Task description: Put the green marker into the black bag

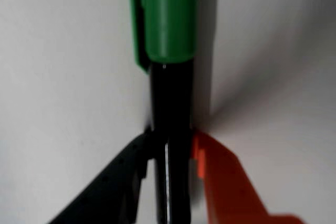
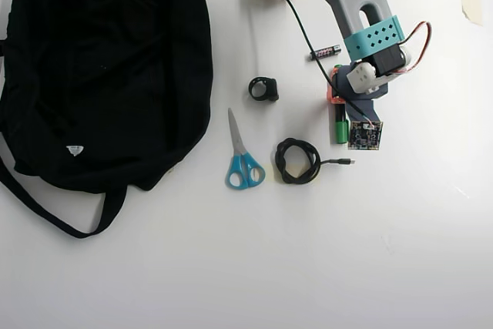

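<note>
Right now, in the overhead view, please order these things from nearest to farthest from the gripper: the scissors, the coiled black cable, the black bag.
Measured from the gripper, which sits over the green marker:
1. The coiled black cable, just below and left of it.
2. The scissors, further left, past the cable.
3. The black bag, at the far left of the table.

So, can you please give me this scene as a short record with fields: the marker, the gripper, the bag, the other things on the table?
green marker: lying on the white table, black barrel between the gripper fingers, green cap pointing toward the wrist camera's side
gripper: one black finger, one orange finger, closed against the barrel on both sides
black bag: at the left in the overhead view, far from the marker
marker in bag: not yet
other things: blue scissors, coiled black cable, small black ring, battery
</note>
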`<state>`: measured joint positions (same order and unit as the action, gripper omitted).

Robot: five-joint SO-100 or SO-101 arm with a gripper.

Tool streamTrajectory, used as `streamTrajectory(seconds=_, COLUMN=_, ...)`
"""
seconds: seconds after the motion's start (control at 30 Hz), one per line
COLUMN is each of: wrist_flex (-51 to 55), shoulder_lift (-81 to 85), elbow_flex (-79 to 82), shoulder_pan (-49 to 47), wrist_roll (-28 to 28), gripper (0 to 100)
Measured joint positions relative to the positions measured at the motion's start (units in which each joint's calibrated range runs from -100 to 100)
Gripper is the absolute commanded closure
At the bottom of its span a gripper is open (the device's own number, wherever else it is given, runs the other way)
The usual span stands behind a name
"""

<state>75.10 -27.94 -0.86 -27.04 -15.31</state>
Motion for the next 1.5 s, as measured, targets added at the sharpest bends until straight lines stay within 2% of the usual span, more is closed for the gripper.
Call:
streamTrajectory(seconds=0.4, wrist_flex=0.26, shoulder_lift=-0.08, elbow_flex=-0.71, shoulder_pan=0.00, wrist_roll=0.00, gripper=98)
streamTrajectory(seconds=1.07, wrist_flex=10.05, shoulder_lift=-0.33, elbow_flex=-10.77, shoulder_pan=0.00, wrist_roll=-0.05, gripper=98)
streamTrajectory(seconds=1.5, wrist_flex=10.65, shoulder_lift=-0.33, elbow_flex=-11.32, shoulder_pan=0.07, wrist_roll=0.20, gripper=98)
